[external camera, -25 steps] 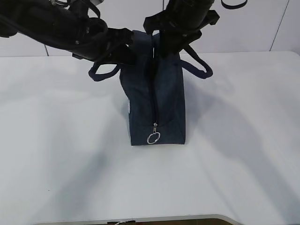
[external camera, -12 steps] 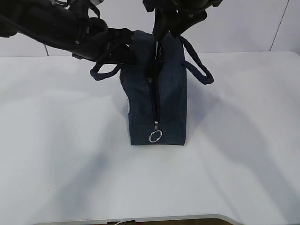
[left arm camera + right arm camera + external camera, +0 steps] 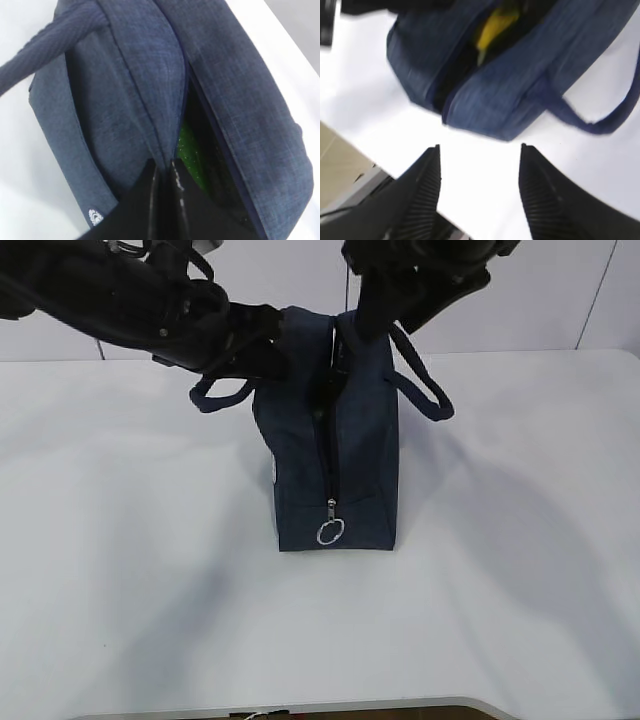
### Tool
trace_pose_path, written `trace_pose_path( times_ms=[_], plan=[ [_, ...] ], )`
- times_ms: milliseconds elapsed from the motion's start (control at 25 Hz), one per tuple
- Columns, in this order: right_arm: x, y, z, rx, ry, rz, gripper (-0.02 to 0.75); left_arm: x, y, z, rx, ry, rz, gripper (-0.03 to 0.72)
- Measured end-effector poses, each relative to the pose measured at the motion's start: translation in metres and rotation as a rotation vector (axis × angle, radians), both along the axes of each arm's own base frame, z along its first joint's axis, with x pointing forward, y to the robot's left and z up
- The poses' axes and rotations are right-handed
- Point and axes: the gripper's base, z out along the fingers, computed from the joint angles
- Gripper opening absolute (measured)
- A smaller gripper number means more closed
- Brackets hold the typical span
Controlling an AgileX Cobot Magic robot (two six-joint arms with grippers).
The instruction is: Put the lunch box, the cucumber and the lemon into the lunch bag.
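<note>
The navy lunch bag (image 3: 335, 455) stands upright mid-table, its zipper open along the top, the silver ring pull (image 3: 330, 531) low on the near end. My left gripper (image 3: 163, 165) is shut on the bag's left top edge (image 3: 150, 100) and holds the opening apart. Inside, the green cucumber (image 3: 189, 150) shows in the left wrist view. The yellow lemon (image 3: 492, 27) shows inside the bag (image 3: 520, 80) in the right wrist view. My right gripper (image 3: 480, 150) is open and empty, above the bag's right side. The lunch box is hidden.
The white table (image 3: 520, 540) stretches around the bag. The bag's two handles (image 3: 425, 390) hang out to either side. Both arms crowd the space above the bag's top. The table's front edge (image 3: 300, 708) is at the bottom.
My right gripper has risen out of the bag's opening and moved right. The bag's right handle shifted slightly. The left gripper has held still.
</note>
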Motion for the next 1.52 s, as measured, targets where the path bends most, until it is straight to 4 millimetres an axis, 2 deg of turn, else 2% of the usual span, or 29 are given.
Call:
trace_pose_path(
  times_ms=[280,560,880,1160,1320,1520],
  plan=[
    [-0.038,-0.013,-0.01,-0.016,0.063,0.082,0.41,0.0,0.0,0.0,0.007,-0.003,-0.003,-0.012],
    [-0.071,-0.025,-0.036,0.01,0.045,0.142,0.41,0.0,0.0,0.0,0.009,-0.004,-0.004,-0.012],
    [-0.095,-0.025,-0.085,0.104,0.048,0.21,0.41,0.0,0.0,0.0,0.01,-0.003,-0.006,-0.012],
    [-0.118,-0.016,-0.121,0.245,0.042,0.434,0.41,0.0,0.0,-0.001,0.012,-0.004,-0.006,-0.012],
    [-0.124,-0.012,-0.13,0.302,-0.062,0.576,0.41,0.0,0.0,-0.001,0.014,-0.005,-0.007,-0.012],
    [-0.11,-0.012,-0.136,0.257,-0.199,0.55,0.41,0.0,0.0,-0.001,0.015,-0.006,-0.008,-0.012]
  ],
)
